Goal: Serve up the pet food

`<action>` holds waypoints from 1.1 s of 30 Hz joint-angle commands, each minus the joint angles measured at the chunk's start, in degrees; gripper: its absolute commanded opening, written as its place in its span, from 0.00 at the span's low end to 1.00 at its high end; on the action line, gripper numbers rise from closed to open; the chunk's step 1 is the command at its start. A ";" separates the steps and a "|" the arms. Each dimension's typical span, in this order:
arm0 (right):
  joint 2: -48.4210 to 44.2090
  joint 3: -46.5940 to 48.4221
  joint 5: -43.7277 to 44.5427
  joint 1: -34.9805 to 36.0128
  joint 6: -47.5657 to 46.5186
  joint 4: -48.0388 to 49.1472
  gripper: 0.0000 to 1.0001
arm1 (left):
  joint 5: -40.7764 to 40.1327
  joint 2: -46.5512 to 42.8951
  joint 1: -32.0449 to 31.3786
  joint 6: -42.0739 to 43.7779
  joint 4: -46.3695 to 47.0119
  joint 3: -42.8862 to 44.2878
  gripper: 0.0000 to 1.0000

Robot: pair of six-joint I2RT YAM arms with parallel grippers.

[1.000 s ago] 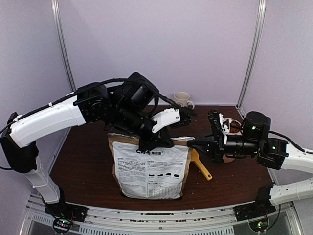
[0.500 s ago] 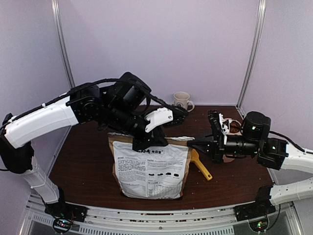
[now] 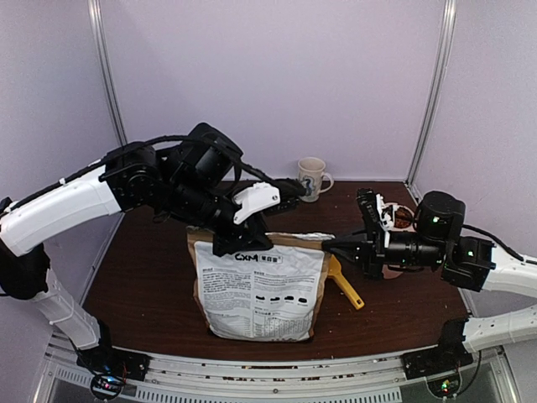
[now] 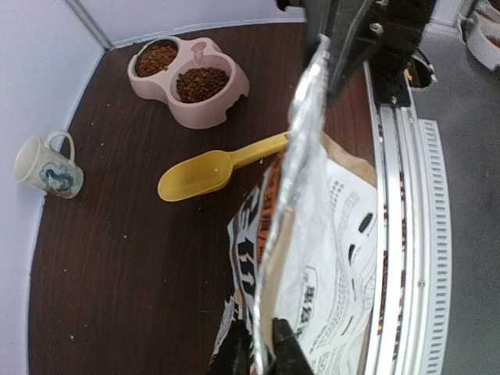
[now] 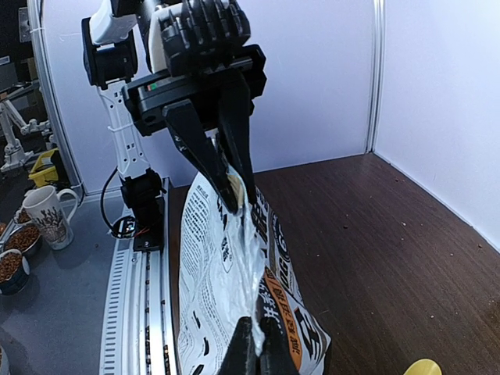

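The kraft-brown bag with a white label (image 3: 260, 290) stands at the table's front middle. My left gripper (image 3: 243, 243) is slightly open around the left part of its foil-lined top edge (image 4: 301, 156), fingers (image 4: 285, 351) either side of the rim. My right gripper (image 3: 329, 246) is shut on the same edge at the right end; its fingers (image 5: 238, 355) pinch the foil lip. The bag mouth is pulled flat between them. The pet food (image 4: 201, 82) shows as reddish-brown kibble in both cups of the pink double bowl (image 4: 205, 116).
A yellow scoop (image 4: 211, 168) lies on the dark table between bag and bowl; it also shows right of the bag (image 3: 346, 287). A printed mug (image 3: 312, 178) stands at the back. The pink bowl (image 3: 393, 206) is partly hidden behind my right arm.
My left gripper has moved left along the bag's top edge. My right gripper has held still on the right end.
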 commanded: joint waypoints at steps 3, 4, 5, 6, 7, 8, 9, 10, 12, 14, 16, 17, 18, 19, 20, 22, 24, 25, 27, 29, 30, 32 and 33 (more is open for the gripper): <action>-1.83 0.80 1.11 -0.26 0.20 1.15 0.00 | -4.54 -3.80 2.49 0.07 -1.87 -1.97 0.00; -1.83 0.86 1.12 -0.29 0.24 1.09 0.00 | -4.68 -3.95 2.62 0.06 -1.87 -2.14 0.00; -1.87 0.82 1.19 -0.30 0.29 1.07 0.00 | -5.01 -4.08 2.67 0.04 -1.87 -2.24 0.00; -1.93 0.84 1.16 -0.26 0.34 1.07 0.00 | -5.44 -4.27 2.80 -0.07 -1.87 -2.41 0.12; -1.92 0.88 1.20 -0.27 0.27 1.07 0.00 | -5.77 -4.47 2.85 -0.12 -1.87 -2.60 0.20; -1.92 0.84 1.27 -0.24 0.30 1.00 0.00 | -5.91 -4.85 2.97 -0.12 -1.87 -2.76 0.20; -1.98 0.91 1.33 -0.23 0.28 1.00 0.00 | -5.93 -5.03 3.07 -0.12 -1.87 -2.92 0.13; -2.00 0.88 1.38 -0.29 0.30 0.99 0.00 | -5.94 -5.22 3.15 -0.05 -1.87 -3.05 0.00; -2.05 0.94 1.38 -0.29 0.32 1.03 0.00 | -5.83 -5.71 3.29 0.09 -1.87 -3.53 0.00; -2.14 0.96 1.46 -0.28 0.36 0.97 0.00 | -6.17 -6.10 3.50 0.13 -1.86 -3.88 0.00; -2.18 1.04 1.47 -0.28 0.43 0.87 0.00 | -6.96 -6.41 3.66 -0.03 -1.87 -4.10 0.18; -2.18 1.02 1.53 -0.29 0.41 0.87 0.00 | -7.08 -6.65 3.85 -0.09 -1.87 -4.32 0.20; -2.18 1.02 1.55 -0.26 0.48 0.83 0.00 | -7.09 -6.85 3.94 -0.04 -1.87 -4.51 0.13; -2.25 1.00 1.62 -0.25 0.47 0.75 0.00 | -6.91 -7.08 4.04 0.00 -1.87 -4.68 0.00; -2.27 0.98 1.61 -0.25 0.49 0.72 0.00 | -6.73 -7.24 4.16 0.08 -1.87 -4.89 0.00; -2.36 1.07 1.67 -0.26 0.50 0.65 0.00 | -6.84 -7.64 4.24 0.21 -1.87 -5.23 0.00; -2.42 1.13 1.80 -0.23 0.49 0.57 0.00 | -7.46 -7.78 4.42 0.10 -1.87 -5.42 0.07; -2.44 1.08 1.88 -0.24 0.45 0.56 0.00 | -7.77 -7.87 4.50 0.01 -1.94 -5.57 0.15; -2.53 1.06 1.97 -0.28 0.49 0.58 0.00 | -8.07 -8.04 4.65 0.09 -1.97 -5.84 0.18; -2.66 0.98 1.99 -0.29 0.49 0.57 0.00 | -8.15 -8.07 4.82 0.29 -2.36 -5.98 0.00; -2.73 0.97 2.06 -0.27 0.44 0.47 0.00 | -8.18 -8.12 4.89 0.38 -2.54 -6.10 0.00; -2.84 0.97 2.08 -0.22 0.41 0.40 0.00 | -8.34 -8.33 4.95 0.40 -2.58 -6.37 0.00; -2.96 0.89 2.16 -0.22 0.41 0.41 0.00 | -8.77 -8.38 5.08 0.22 -2.58 -6.46 0.00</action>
